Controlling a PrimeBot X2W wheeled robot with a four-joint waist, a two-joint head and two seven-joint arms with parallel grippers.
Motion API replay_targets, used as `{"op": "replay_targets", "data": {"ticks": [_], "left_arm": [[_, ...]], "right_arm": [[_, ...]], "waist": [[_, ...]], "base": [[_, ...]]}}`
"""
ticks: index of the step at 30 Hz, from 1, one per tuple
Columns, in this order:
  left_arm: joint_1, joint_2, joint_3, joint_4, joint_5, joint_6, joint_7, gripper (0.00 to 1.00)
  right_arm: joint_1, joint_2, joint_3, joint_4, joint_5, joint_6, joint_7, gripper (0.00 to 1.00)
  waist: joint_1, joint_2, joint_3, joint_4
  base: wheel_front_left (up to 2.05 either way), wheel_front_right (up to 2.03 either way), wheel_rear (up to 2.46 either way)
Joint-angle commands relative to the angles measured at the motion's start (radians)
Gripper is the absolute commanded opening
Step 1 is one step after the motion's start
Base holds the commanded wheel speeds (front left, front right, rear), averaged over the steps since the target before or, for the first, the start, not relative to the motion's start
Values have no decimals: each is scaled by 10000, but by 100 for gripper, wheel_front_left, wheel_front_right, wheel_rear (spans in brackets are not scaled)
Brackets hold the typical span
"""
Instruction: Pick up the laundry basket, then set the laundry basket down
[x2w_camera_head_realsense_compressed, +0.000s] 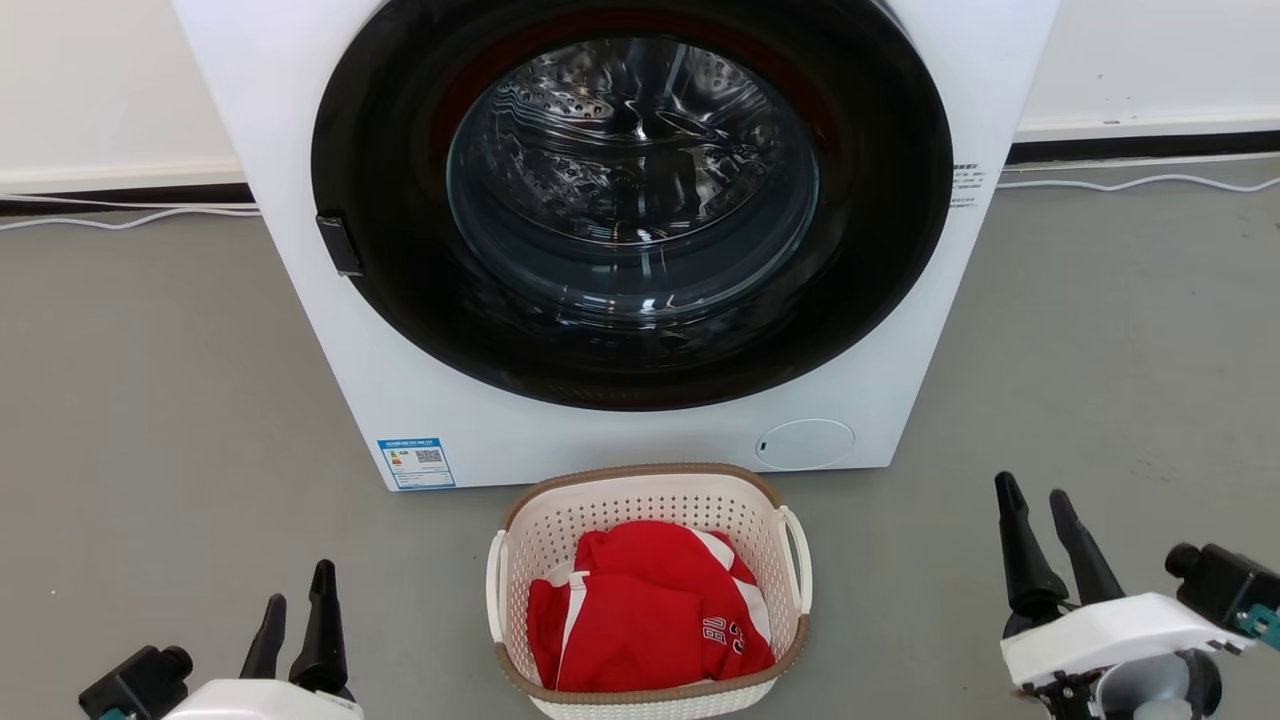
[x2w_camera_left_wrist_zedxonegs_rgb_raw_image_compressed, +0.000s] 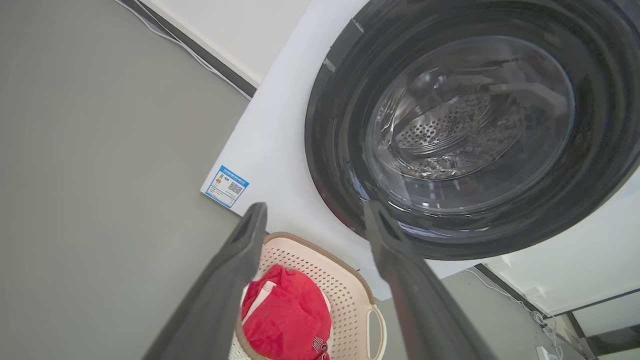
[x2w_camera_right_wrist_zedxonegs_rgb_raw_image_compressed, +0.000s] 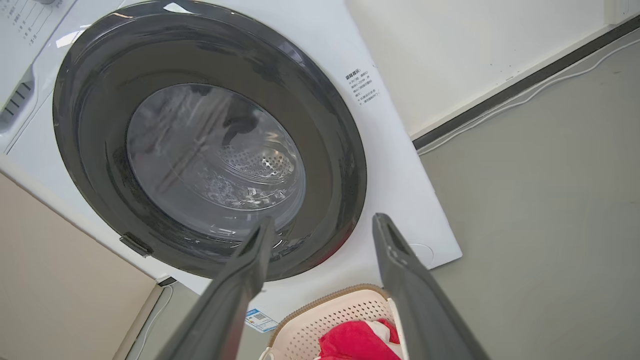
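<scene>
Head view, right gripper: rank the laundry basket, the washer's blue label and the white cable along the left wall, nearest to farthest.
From the right gripper:
1. laundry basket, on the floor to its left, in front of the washing machine.
2. blue label, low on the machine's front, at its left corner.
3. white cable, far left, at the foot of the wall.

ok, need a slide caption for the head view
Laundry basket holding a red garment sits before the washing machine; left gripper and right gripper flank it, jaws open.

The floor (x2w_camera_head_realsense_compressed: 150, 400) is plain grey. The wall (x2w_camera_head_realsense_compressed: 100, 80) is white with a dark baseboard (x2w_camera_head_realsense_compressed: 120, 197). A white washing machine (x2w_camera_head_realsense_compressed: 380, 400) stands before it.
</scene>
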Motion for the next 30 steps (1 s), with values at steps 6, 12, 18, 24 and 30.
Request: {"op": "replay_targets", "data": {"ticks": [6, 12, 18, 24, 30], "left_arm": [[-514, 112, 269, -407, 1027, 82, -272, 100], [-523, 131, 347, -459, 1873, 92, -452, 100], [-476, 156, 460, -441, 2649, 94, -629, 100], [-478, 172, 561, -348, 3385, 83, -808, 100], [-474, 182, 619, -137, 4112, 45, -986, 100]], "right_arm": [[-504, -281, 294, 41, -991, 47, -332, 100], [-508, -331, 365, 302, -1827, 51, -509, 100], [-545, -343, 391, 371, -2632, 55, -684, 100], [-560, -391, 383, 359, -3433, 59, -861, 100], [-572, -415, 327, 396, -4186, 62, -1037, 100]], "waist": [[-1, -1, -21, 4], [-1, -1, -30, -20], [-1, -1, -37, -63], [-1, -1, -45, -69], [-1, -1, -65, -68]], "base": [[0, 0, 0], [0, 0, 0], [0, 0, 0], [0, 0, 0], [0, 0, 0]]}}
